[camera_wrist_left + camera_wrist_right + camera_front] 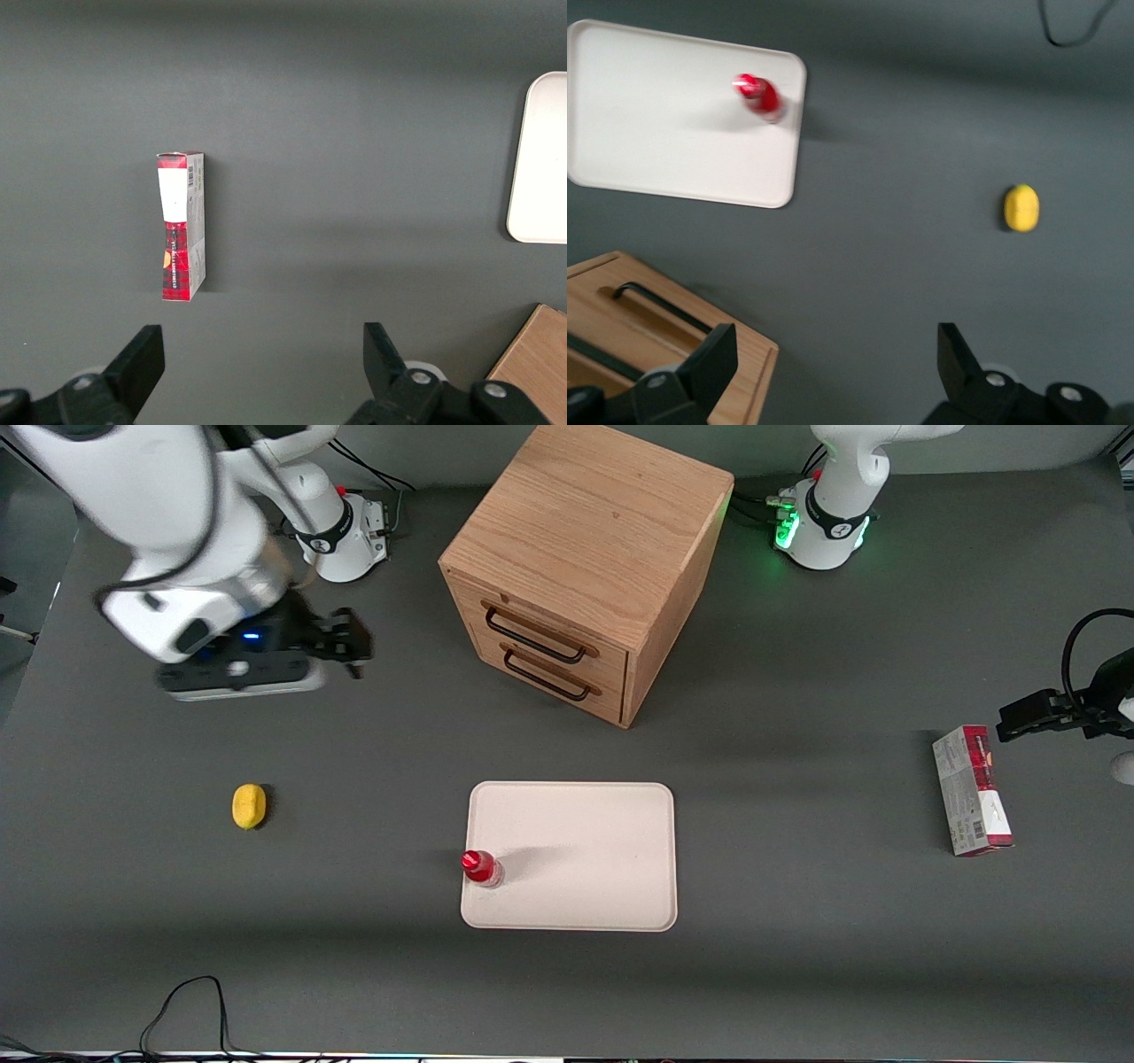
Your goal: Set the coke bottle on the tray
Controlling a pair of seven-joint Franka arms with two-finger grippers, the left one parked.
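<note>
The coke bottle (pixel 481 867) (pixel 758 96), small and red with a red cap, stands upright on the cream-pink tray (pixel 585 841) (pixel 656 124), close to the tray's edge toward the working arm's end. My gripper (pixel 354 651) (pixel 833 363) hangs high above the table, well away from the bottle and farther from the front camera, beside the wooden cabinet. Its fingers are spread wide and hold nothing.
A wooden drawer cabinet (pixel 580 567) (pixel 647 345) stands farther from the front camera than the tray. A yellow lemon (pixel 249 806) (pixel 1021 209) lies toward the working arm's end. A red-and-grey carton (pixel 972 790) (pixel 182 226) lies toward the parked arm's end.
</note>
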